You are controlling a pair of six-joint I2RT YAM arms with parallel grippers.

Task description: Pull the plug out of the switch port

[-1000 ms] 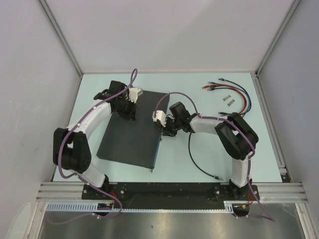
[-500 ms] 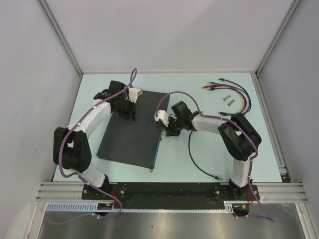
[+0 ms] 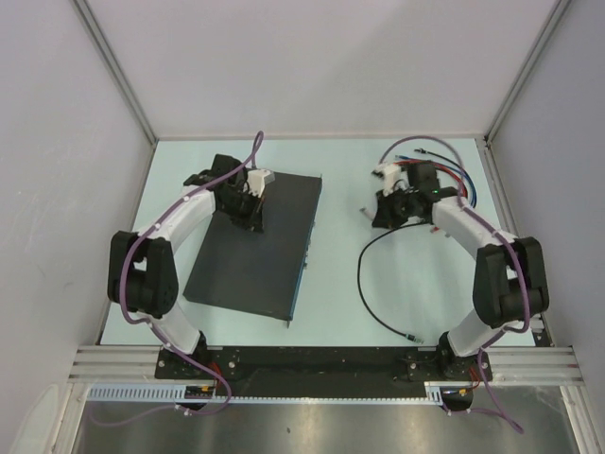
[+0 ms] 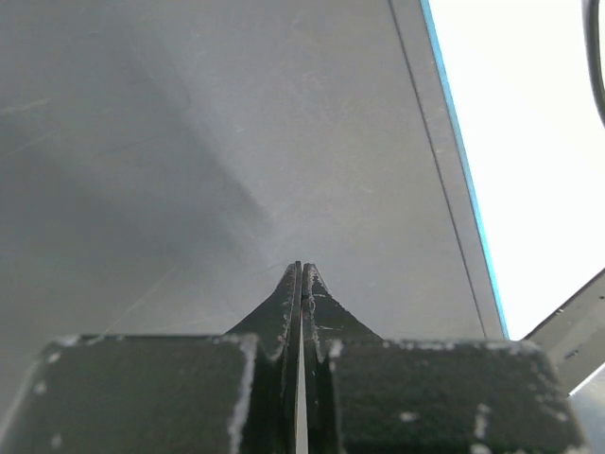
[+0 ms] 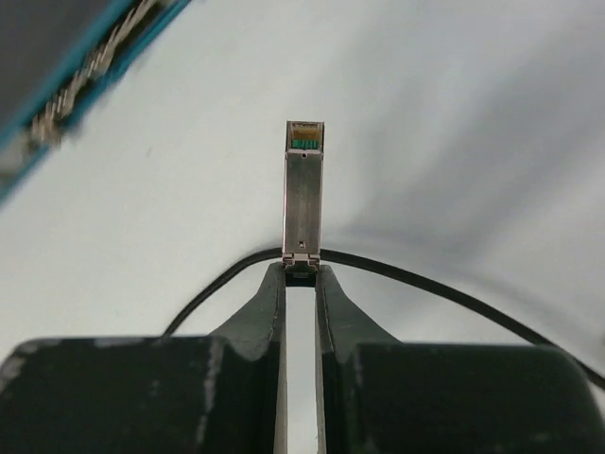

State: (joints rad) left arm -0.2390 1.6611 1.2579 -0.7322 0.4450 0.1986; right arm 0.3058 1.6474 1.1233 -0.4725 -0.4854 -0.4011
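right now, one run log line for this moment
left gripper: shut, over switch top | right gripper: shut on metal plug | metal plug: unplugged, held clear of switch

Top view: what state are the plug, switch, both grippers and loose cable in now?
Plug: out of the switch, held by its end.
Switch: flat on the table, under the left gripper.
Left gripper: shut, empty, above the switch's top.
Right gripper: shut on the plug, away from the switch.
Black cable: loose curve on the table.

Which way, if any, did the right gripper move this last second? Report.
Yes. The right gripper, shut on the plug, swung right, away from the switch toward the loose cables.
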